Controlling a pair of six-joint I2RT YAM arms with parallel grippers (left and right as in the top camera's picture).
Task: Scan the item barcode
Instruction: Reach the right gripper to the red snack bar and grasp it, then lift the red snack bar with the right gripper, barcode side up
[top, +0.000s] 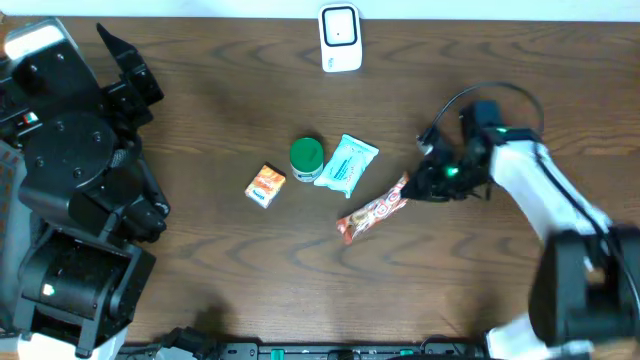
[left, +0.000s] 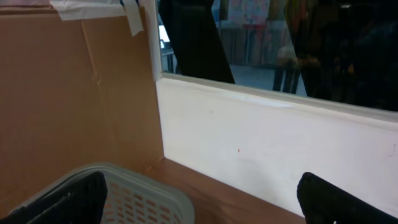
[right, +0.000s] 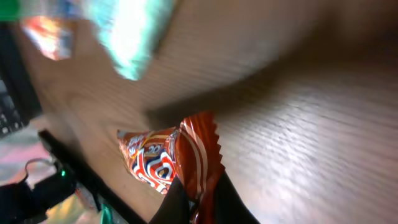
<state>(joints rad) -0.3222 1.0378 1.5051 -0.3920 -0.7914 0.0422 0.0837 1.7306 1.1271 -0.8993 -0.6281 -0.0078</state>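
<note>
My right pincer is clamped on the crimped upper-right end of the snack bar. The bar is located right of table centre, with its long axis diagonal, running from my pincer down-left toward the front edge. Open tabletop lies in front and to the right. The teal packet sits near, behind the bar. The scanner stands at the far edge. My left pincer is spread wide, well apart.

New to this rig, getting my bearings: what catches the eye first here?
The right gripper pinches a red-orange crinkled snack wrapper right of centre on the dark wooden table. A white boxy scanner stands at its far edge; the black left arm fills the left side.
</note>
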